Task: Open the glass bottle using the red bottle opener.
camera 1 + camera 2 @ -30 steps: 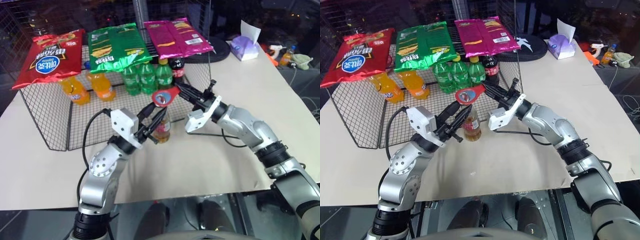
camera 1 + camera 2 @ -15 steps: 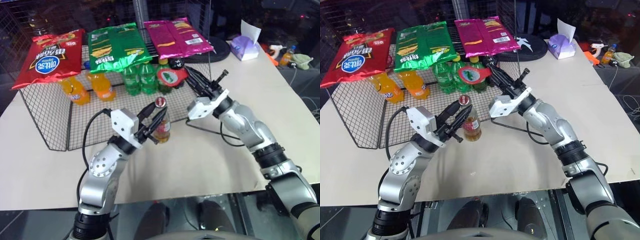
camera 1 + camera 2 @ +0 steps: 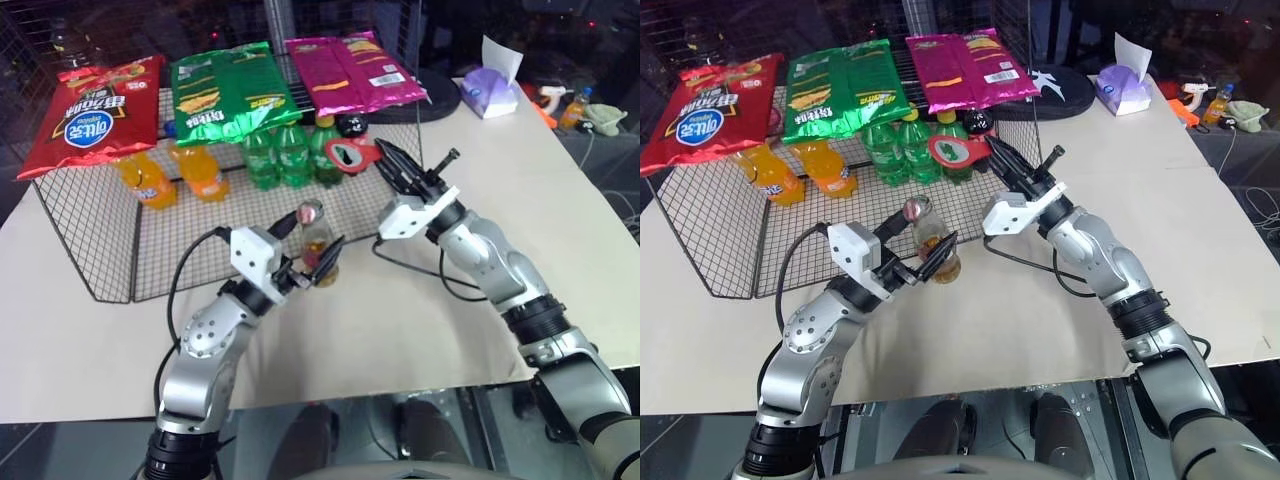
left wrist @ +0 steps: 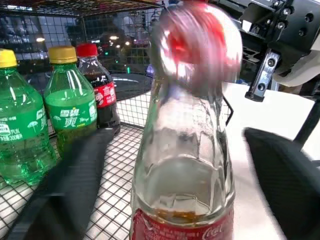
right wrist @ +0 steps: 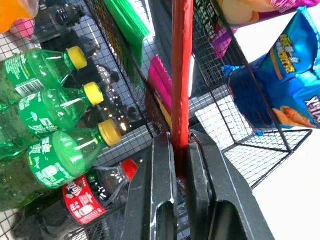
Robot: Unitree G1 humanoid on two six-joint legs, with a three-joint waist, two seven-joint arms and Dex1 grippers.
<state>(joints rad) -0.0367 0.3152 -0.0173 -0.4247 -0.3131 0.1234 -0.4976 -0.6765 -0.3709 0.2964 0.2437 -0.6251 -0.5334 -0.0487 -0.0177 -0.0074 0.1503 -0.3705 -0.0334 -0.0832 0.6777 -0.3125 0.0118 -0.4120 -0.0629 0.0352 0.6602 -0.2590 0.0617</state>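
Holding amber drink, the glass bottle (image 3: 318,252) stands capped.

- Table (image 3: 560,200): carries a wire rack (image 3: 90,250) across its far left half.
- Three snack bags (image 3: 222,85) lie side by side on top of the rack.
- Inside the rack, along the back: two orange soda bottles (image 3: 200,172) at left, three green soda bottles (image 3: 280,155) to their right, a cola bottle (image 3: 978,122) rightmost.
- The glass bottle (image 3: 318,245) stands at the rack's open front edge, forward of the green bottles.
- Left gripper (image 3: 308,243) sits at the glass bottle, one finger either side.
- Right gripper (image 3: 392,160) is behind and right of the glass bottle, pinching the red bottle opener (image 3: 350,153), which hangs before the green bottles.
- Tissue box (image 3: 490,95) rests on the table's far right.
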